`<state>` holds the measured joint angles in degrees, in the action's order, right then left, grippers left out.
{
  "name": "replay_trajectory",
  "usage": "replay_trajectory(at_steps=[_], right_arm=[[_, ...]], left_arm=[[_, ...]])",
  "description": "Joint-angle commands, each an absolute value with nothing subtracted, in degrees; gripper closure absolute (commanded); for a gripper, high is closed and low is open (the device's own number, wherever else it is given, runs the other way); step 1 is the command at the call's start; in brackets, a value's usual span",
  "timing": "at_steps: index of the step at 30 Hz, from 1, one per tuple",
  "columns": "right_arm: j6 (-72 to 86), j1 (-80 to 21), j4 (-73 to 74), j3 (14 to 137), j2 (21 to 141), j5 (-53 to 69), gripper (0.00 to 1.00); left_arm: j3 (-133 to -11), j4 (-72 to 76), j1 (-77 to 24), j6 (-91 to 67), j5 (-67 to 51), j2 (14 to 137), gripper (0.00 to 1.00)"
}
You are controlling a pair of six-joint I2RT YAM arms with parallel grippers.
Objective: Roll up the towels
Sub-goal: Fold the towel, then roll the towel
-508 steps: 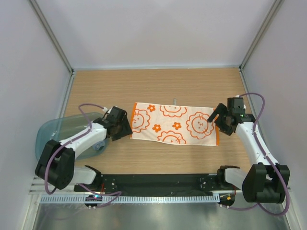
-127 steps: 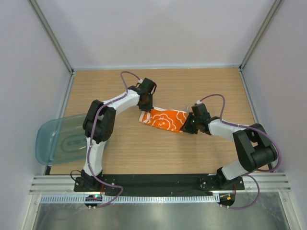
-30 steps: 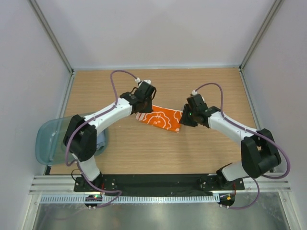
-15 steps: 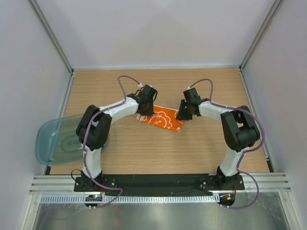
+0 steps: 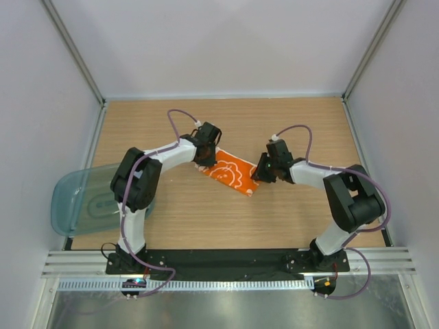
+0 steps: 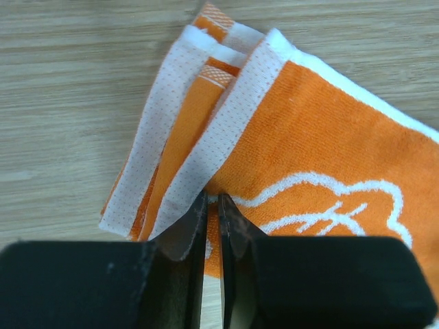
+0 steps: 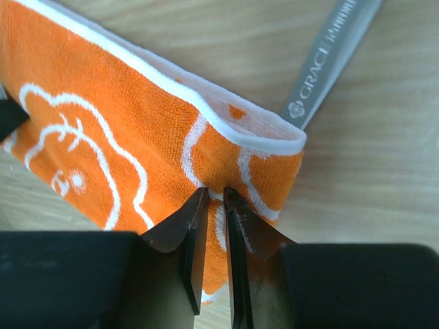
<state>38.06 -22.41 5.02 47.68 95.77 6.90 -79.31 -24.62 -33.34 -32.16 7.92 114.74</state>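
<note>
Where pale walls (image 5: 219,48) box in the wooden desk (image 5: 206,219), a folded orange towel (image 5: 232,173) lies mid-desk between the left hand (image 5: 204,155) and right hand (image 5: 261,171), a tray (image 5: 68,199) at the left edge; left wrist: the left hand nips the layered white hem; right wrist: the right hand clenches the folded corner, beside a grey strip (image 7: 329,48).

The folded towel (image 5: 230,173) lies near the middle of the table (image 5: 288,219), slanting from far-left to near-right. The left gripper (image 5: 205,158) sits at its left end and the right gripper (image 5: 260,173) at its right end, each touching the cloth's edge. A labelled strip (image 7: 329,51) runs out from under the towel's right end. Well apart to the left, the plastic tray (image 5: 68,199) overhangs the table's left edge.
</note>
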Motion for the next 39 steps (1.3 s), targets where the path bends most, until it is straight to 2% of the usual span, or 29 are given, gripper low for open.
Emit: replay_trajectory(at_steps=[1, 7, 8, 12, 16, 18, 22, 28, 39], right_arm=[[39.72, -25.13, 13.18, 41.31, 94.58, 5.10, 0.76], [39.38, -26.72, 16.95, 43.67, 91.33, 3.78, 0.71], [38.85, -26.81, 17.92, 44.64, 90.88, 3.52, 0.66], [37.18, -26.89, 23.90, 50.69, 87.02, 2.11, 0.57], [35.78, -26.81, 26.89, 54.22, 84.20, 0.27, 0.52], [35.25, -26.81, 27.51, 55.36, 84.81, -1.65, 0.52], [34.72, -26.46, 26.11, 56.34, 87.71, -1.41, 0.57], [33.93, -24.62, 24.44, 58.53, 94.91, -1.06, 0.74], [34.63, -24.17, 20.74, 54.41, 97.91, 1.93, 0.80]], left_arm=[[-80.33, -24.70, -32.70, -29.80, 10.11, 116.72, 0.89], [-80.77, -26.80, -32.96, -31.02, 12.21, 114.09, 0.88], [-81.03, -27.94, -33.22, -31.11, 13.78, 113.47, 0.87], [-81.47, -30.85, -34.98, -30.50, 19.05, 108.73, 0.81], [-81.74, -33.40, -36.82, -30.23, 21.09, 103.02, 0.63], [-81.56, -34.45, -38.40, -30.41, 21.36, 99.68, 0.58], [-80.77, -35.07, -42.00, -31.37, 20.93, 95.63, 0.56], [-80.33, -34.46, -48.94, -33.05, 17.75, 95.36, 0.61], [-79.28, -29.01, -55.10, -37.17, 11.26, 101.07, 0.68]])
